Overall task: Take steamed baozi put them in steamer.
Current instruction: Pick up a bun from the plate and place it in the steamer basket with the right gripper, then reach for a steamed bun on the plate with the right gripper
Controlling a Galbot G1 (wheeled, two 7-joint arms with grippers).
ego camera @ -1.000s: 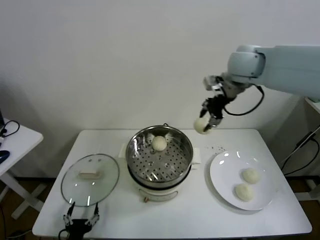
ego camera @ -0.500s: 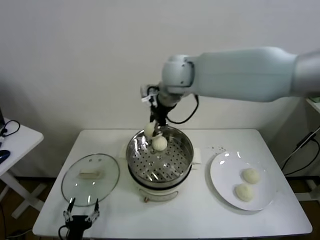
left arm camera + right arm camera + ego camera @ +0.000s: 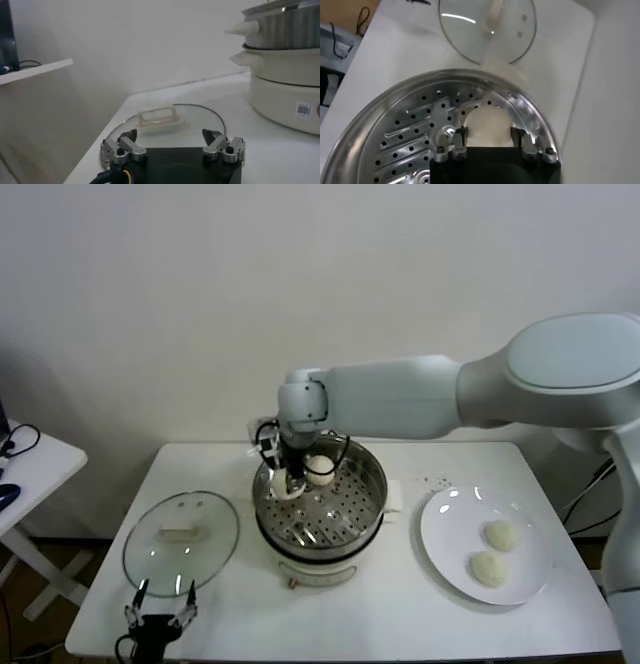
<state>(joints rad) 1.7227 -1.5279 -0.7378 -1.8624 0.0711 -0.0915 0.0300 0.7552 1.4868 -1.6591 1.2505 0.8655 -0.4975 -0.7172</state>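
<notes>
Head view: right gripper (image 3: 288, 484) has swung from the table's right side into the steamer (image 3: 365, 489), clamped on 1 baozi (image 3: 286, 488) at its left wall; release next. Left gripper (image 3: 160, 617) parked, jaws apart.

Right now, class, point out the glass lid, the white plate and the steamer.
glass lid (image 3: 210, 556), head view, bare glass beside the handle.
white plate (image 3: 448, 534), head view, bare surface left of the buns.
steamer (image 3: 372, 480), head view, right wall.

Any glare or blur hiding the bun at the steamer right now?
Head view: bright reflections on the steamer wall and the plate, but the held baozi stays readable. Right wrist view: the right pincer frames that bun sharply; highlights streak the perforated floor and the glass lid.
</notes>
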